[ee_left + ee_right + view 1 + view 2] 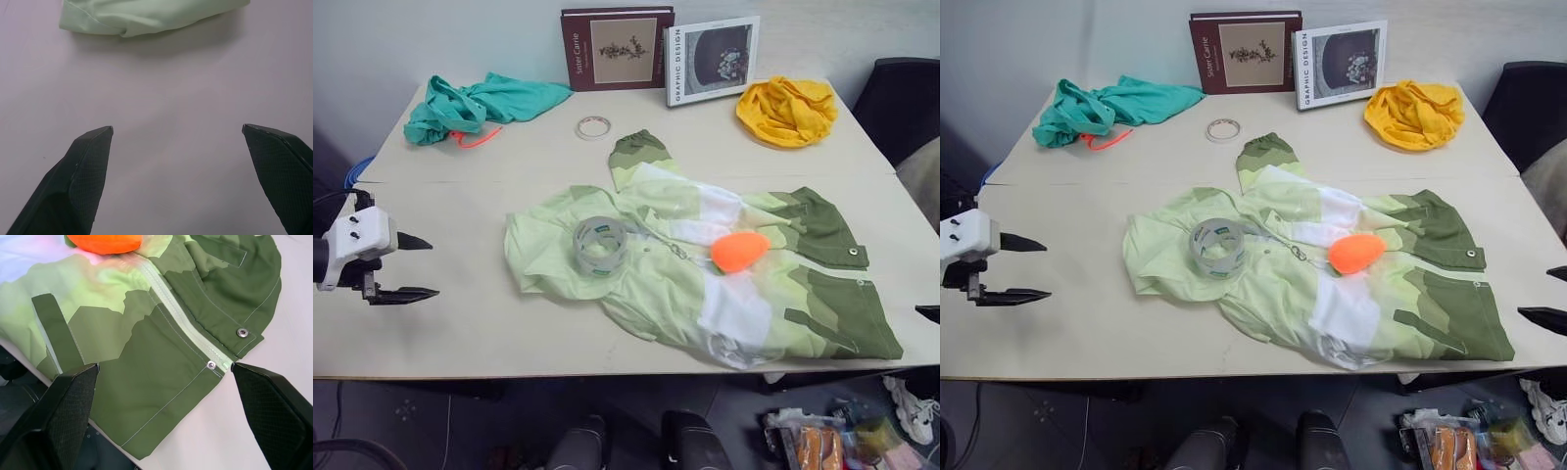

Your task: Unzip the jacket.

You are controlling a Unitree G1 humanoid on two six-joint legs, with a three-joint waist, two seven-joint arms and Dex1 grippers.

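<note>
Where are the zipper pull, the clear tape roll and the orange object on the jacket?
zipper pull [679, 252], left eye view, on the small metal tab.
clear tape roll [600, 245], left eye view, on its near rim.
orange object [739, 251], left eye view, on its middle.

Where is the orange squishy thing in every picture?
Left eye view: the orange object lies on the jacket, right of the tape roll.
Right eye view: same spot.
Left wrist view: not in it.
Right wrist view: at the edge, by the zipper.
Shared landmark: the jacket.
</note>
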